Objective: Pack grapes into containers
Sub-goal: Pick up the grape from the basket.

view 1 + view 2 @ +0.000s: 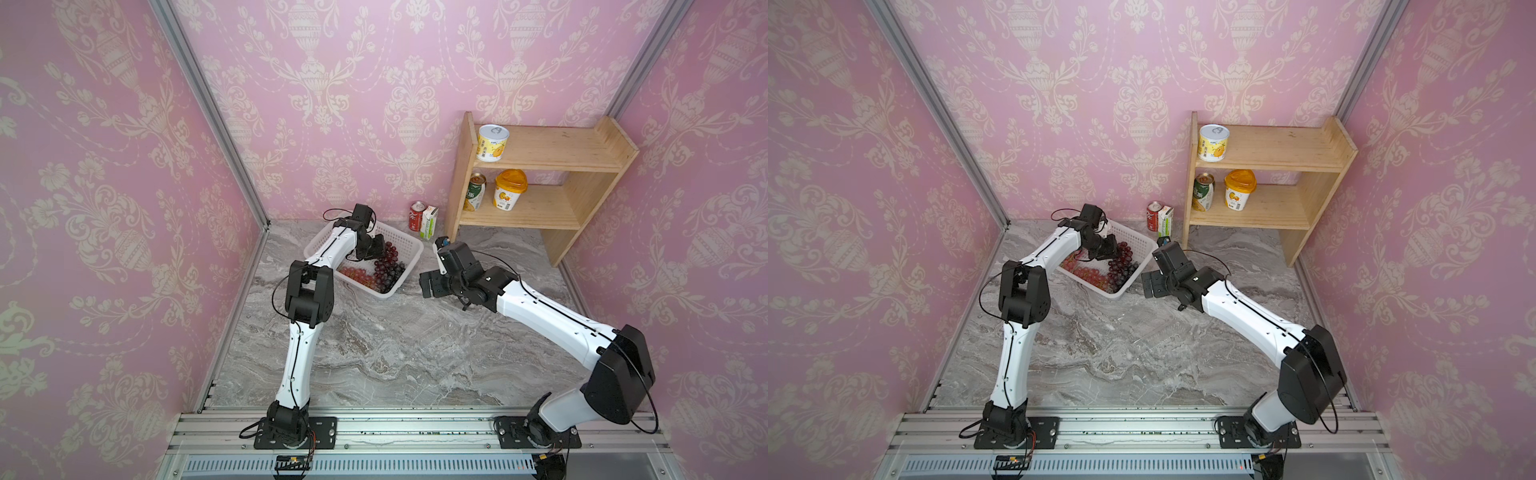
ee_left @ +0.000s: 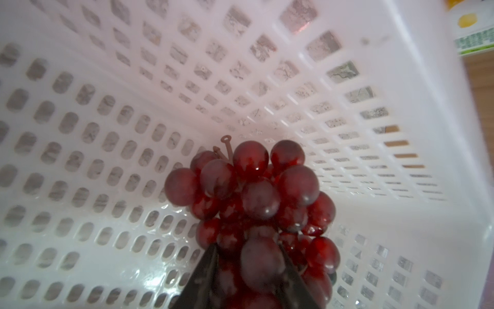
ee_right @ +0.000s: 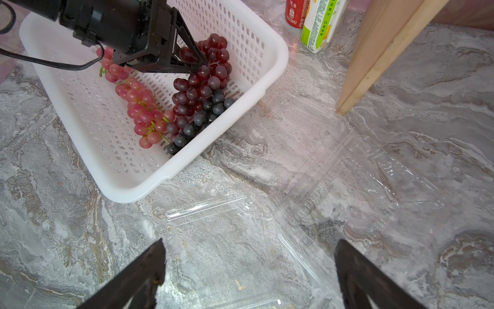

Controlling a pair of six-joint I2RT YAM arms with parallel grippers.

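Three bunches of grapes lie in the white perforated basket (image 1: 409, 272): a pink bunch (image 3: 141, 107), a dark red bunch (image 3: 208, 77) and a near-black bunch (image 3: 203, 117). My left gripper (image 3: 199, 65) reaches down into the basket. Its fingers are part open around grapes of the dark red bunch (image 2: 256, 192), which rests on the basket floor. Clear clamshell containers (image 3: 347, 174) lie open and empty on the marble table beside the basket, faint in a top view (image 1: 449, 328). My right gripper (image 3: 248, 248) hovers open above them, with nothing between its fingers.
A red can (image 1: 417, 216) and a juice carton (image 1: 429, 222) stand just behind the basket. A wooden shelf (image 1: 540, 187) with yellow tubs and a can is at the back right. Pink walls close in three sides.
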